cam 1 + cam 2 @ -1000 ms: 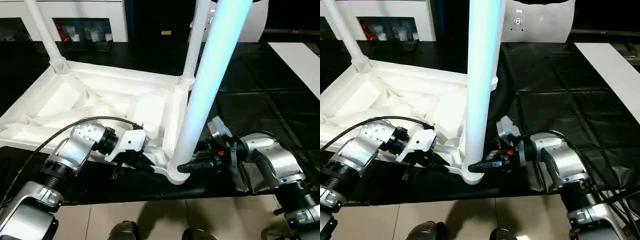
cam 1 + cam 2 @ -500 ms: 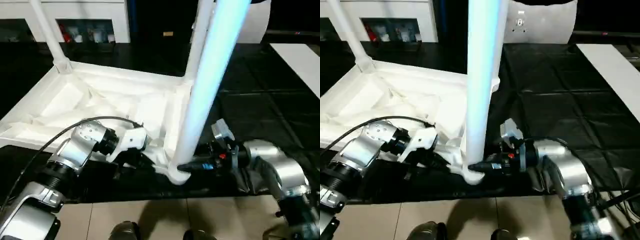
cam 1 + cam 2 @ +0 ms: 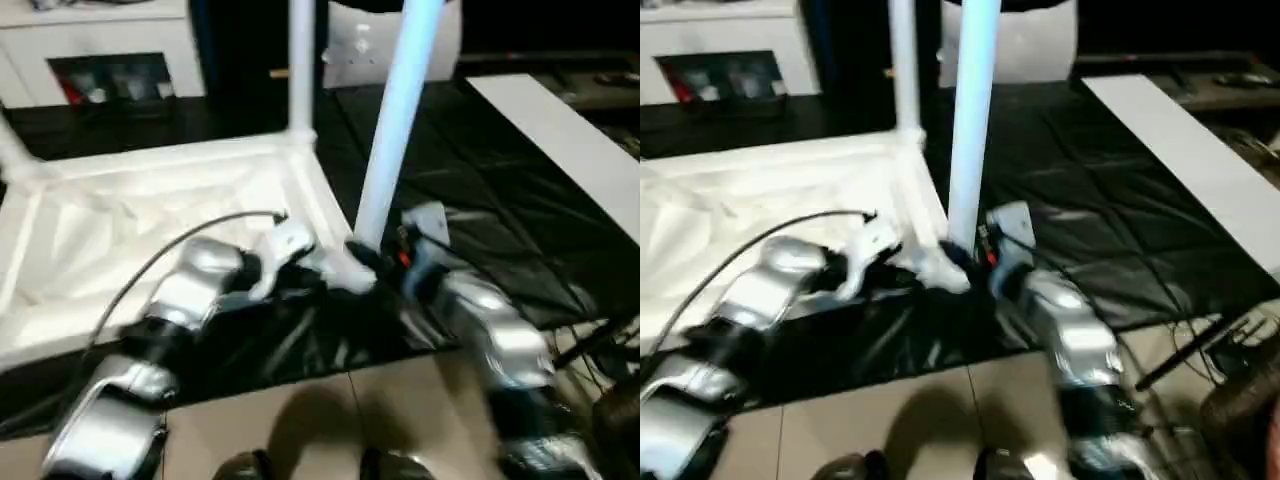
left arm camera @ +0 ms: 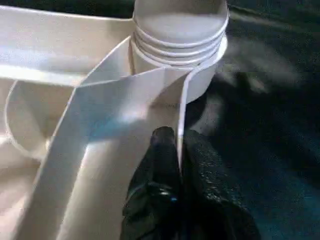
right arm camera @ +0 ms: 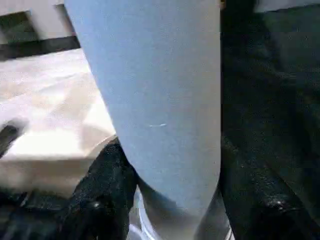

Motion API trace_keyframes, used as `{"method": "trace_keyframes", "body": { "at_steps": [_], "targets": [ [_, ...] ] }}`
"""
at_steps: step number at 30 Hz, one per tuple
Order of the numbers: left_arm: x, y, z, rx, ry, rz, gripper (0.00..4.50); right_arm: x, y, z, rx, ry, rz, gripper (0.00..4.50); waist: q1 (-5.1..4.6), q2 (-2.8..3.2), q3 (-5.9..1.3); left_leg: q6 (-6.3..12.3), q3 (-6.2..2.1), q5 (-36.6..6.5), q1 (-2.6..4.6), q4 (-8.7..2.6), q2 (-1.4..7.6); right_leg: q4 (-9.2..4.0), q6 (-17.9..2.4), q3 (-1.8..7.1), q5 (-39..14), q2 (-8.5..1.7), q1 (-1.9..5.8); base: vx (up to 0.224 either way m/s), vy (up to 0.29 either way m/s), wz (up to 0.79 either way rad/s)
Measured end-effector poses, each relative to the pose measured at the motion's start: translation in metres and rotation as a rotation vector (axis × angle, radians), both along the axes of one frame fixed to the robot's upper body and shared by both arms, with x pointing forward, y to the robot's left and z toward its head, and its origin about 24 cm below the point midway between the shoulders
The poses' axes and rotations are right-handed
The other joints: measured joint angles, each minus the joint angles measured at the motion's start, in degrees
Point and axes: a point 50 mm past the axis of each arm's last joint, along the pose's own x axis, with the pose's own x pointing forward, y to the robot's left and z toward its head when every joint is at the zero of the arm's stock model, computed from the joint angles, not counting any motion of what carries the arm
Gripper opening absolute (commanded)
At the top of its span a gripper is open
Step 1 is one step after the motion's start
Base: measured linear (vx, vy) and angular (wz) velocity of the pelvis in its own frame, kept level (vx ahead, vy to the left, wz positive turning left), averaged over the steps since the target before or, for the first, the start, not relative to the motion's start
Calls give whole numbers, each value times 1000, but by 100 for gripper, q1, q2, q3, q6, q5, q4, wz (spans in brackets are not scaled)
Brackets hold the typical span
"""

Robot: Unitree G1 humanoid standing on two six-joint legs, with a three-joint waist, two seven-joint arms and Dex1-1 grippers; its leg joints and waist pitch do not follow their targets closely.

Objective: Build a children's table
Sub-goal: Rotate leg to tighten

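Table top rib is being pinched by the closed left gripper; the corner leg is being clasped between the right gripper fingers.

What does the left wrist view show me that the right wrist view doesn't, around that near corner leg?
Left wrist view alone: the left gripper, its black fingers pinched shut on a thin upright rib of the white plastic tabletop's ribbed underside, just short of the round ringed corner socket.

Right wrist view alone: the right gripper, with a black finger on either side of the long tapered white tube leg near its base, closed around it.

Both share: the overturned tabletop and the black sheet under it.
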Motion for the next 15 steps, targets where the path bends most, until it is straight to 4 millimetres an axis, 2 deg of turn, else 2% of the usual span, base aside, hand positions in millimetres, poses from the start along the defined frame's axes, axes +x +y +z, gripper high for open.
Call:
{"method": "trace_keyframes", "body": {
  "at_steps": [1, 2, 3, 4, 5, 6, 8, 9, 12, 15],
  "targets": [
    [0, -1, -2, -17, 1, 24, 0, 3, 4, 2, -8, 1, -28, 204, 72, 62, 22, -83, -344, -98, -16, 445, -62, 3, 4, -67, 21, -26, -24, 1, -69, -14],
    [0, -2, -2, -29, 7, 40, 0, 4, 7, 2, -6, 0, -45, 204, 57, 210, 5, -129, -677, -219, 0, 660, -146, -39, 5, -229, 25, -75, 29, 101, 51, -54],
    [2, -12, 1, -47, -6, 56, 0, 5, 9, 4, 1, -14, -60, 204, -11, 306, -33, -89, -716, -397, 62, 349, -128, -104, -31, -344, 82, -71, 18, 97, 71, -20],
    [3, -16, 3, -52, -23, 75, 0, 6, 12, 5, 9, -22, -72, 260, -84, 251, -52, -143, -675, -303, 81, 262, -102, -195, -108, -273, 201, -4, 5, 97, 71, -20],
    [3, -17, 3, -51, -31, 91, 0, 6, 16, 4, 19, -18, -79, 274, -138, 209, -73, -146, -672, -272, 83, 206, -94, -292, -257, -224, 381, 57, 16, -16, 1, 20],
    [4, -16, 2, -43, -39, 97, 0, 6, 20, 3, 31, -19, -76, 276, -197, 201, -82, -130, -670, -277, 79, 193, -68, -389, -309, -216, 557, 91, 45, 0, 0, 0],
    [4, -14, 3, -31, -55, 96, 0, 4, 24, 3, 50, -27, -70, 284, -234, 208, -81, -103, -646, -277, 76, 157, -51, -408, -301, -215, 570, 97, 44, 0, 0, 0],
    [4, -11, 2, -26, -62, 92, 0, 2, 24, 0, 59, -32, -56, 311, -235, 203, -80, -107, -613, -260, 82, 118, -37, -411, -296, -212, 567, 97, 46, 0, 0, 0],
    [3, -5, 3, -17, -82, 70, 0, -3, 22, -4, 65, -52, 3, 327, -223, 202, -80, -97, -486, -215, 90, 51, 47, -413, -250, -212, 565, 98, 13, 0, 0, 0],
    [-1, 4, 4, 6, -107, 10, 0, -11, 11, -8, 27, -86, 89, 364, -186, 202, -81, -85, -453, -172, 87, 19, 85, -409, -215, -223, 557, 111, -6, 0, 0, 0]
  ]
}}
